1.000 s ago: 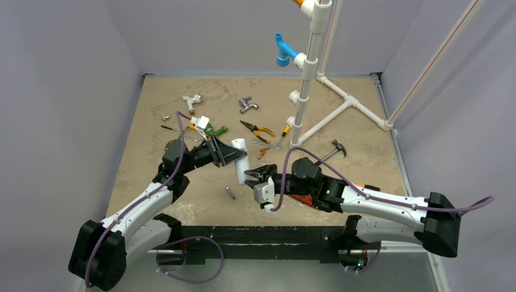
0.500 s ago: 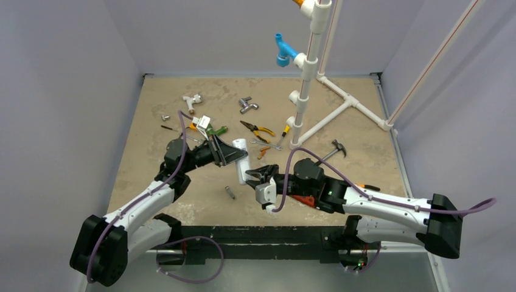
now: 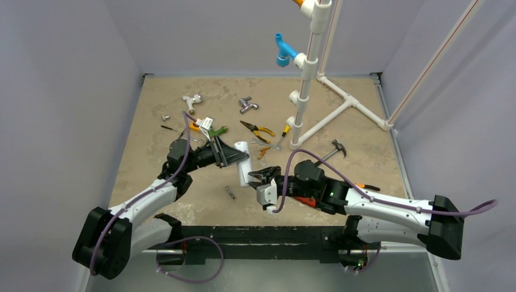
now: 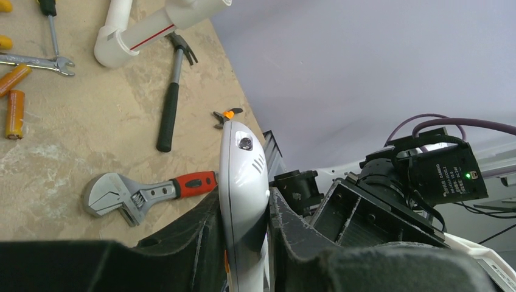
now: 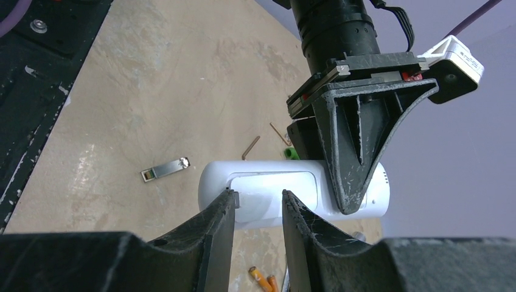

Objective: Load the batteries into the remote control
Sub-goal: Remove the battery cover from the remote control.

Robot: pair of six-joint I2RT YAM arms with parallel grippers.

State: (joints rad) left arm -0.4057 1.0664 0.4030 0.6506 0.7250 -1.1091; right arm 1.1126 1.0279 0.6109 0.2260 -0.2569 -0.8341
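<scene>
Right wrist view: the remote is held off the table with its back toward the right claw. A raised oblong panel shows on that back. It is judged to be the battery cover, not yet removed. The left claw is clamped tight on the remote's two broad faces near one end and carries its full weight. The right claw stands partly open with nothing gripped. Its fingertips sit at the panel's near edge, and contact cannot be confirmed. The batteries lie on the table near each other, well apart from the remote. The step in hand is judged to be freeing the cover. Seat one fingertip on the panel's lip, then push along the remote's length, not across it. Keep the force in line with the left claw's grip so that the remote does not pivot between the pads. Apply pressure gradually, since a sudden release could drop the cover or knock the remote loose. One finger of the left claw lies just beside the panel's far end. If the cover must slide that way, regrip nearer the remote's end first.
</scene>
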